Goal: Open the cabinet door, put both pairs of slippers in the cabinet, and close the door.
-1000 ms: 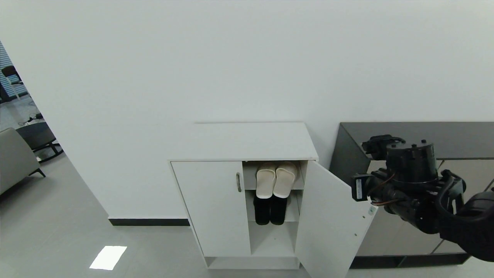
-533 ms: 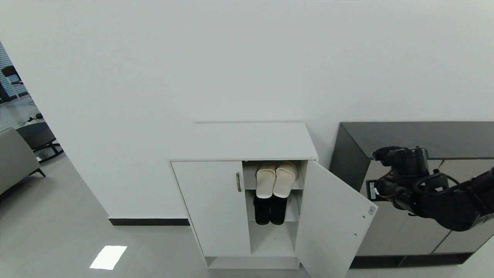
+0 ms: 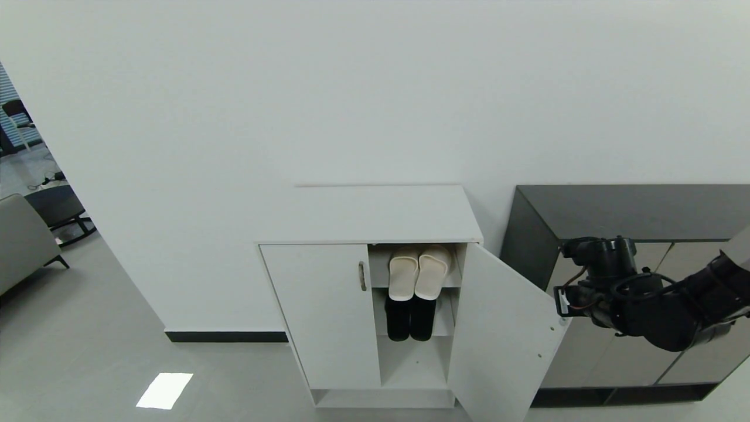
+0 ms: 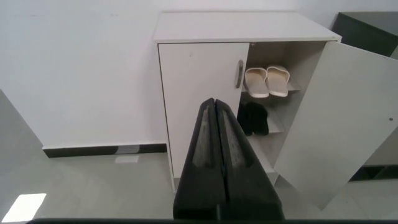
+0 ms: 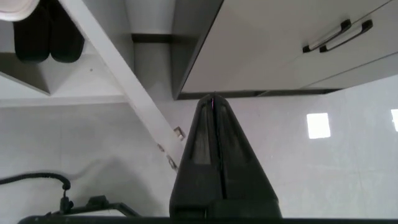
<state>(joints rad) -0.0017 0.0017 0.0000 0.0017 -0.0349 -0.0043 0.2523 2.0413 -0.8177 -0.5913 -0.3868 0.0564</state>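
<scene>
The white cabinet (image 3: 375, 214) stood against the wall with a dark sideboard (image 3: 633, 205) close on its right. Its left-hand door (image 3: 319, 316) was closed; its right-hand door (image 3: 504, 334) hung wide open, the free edge swung out toward the sideboard.

Both pairs were already stowed. The cream slippers (image 3: 419, 271) lay side by side on the upper shelf, and the black slippers (image 3: 410, 317) sat on the shelf below, with toes toward the room. By the look of it, only the closing remained.

The right gripper (image 5: 213, 102) was held just beside the door's free edge, near its top corner and on the outer-face side, between door and sideboard. Its fingers were pressed flat together, holding nothing. Whether it touched the panel could not be told.

The left gripper (image 4: 215, 106), fingers likewise closed and empty, was held well back from the cabinet, facing the left-hand door and its handle (image 4: 239, 73).

To finish cleanly, the closed fingers would likely serve best as a blunt pusher. They should be set against the outer face close to the free edge, where leverage is greatest. The push should then follow the door's arc round the hinge, not run in a straight line. The gap beside the sideboard looked tight, so the wrist would need to stay clear of its front. The slippers sat close to the shelf fronts. A slow final press would show whether the door met them before it shut.
</scene>
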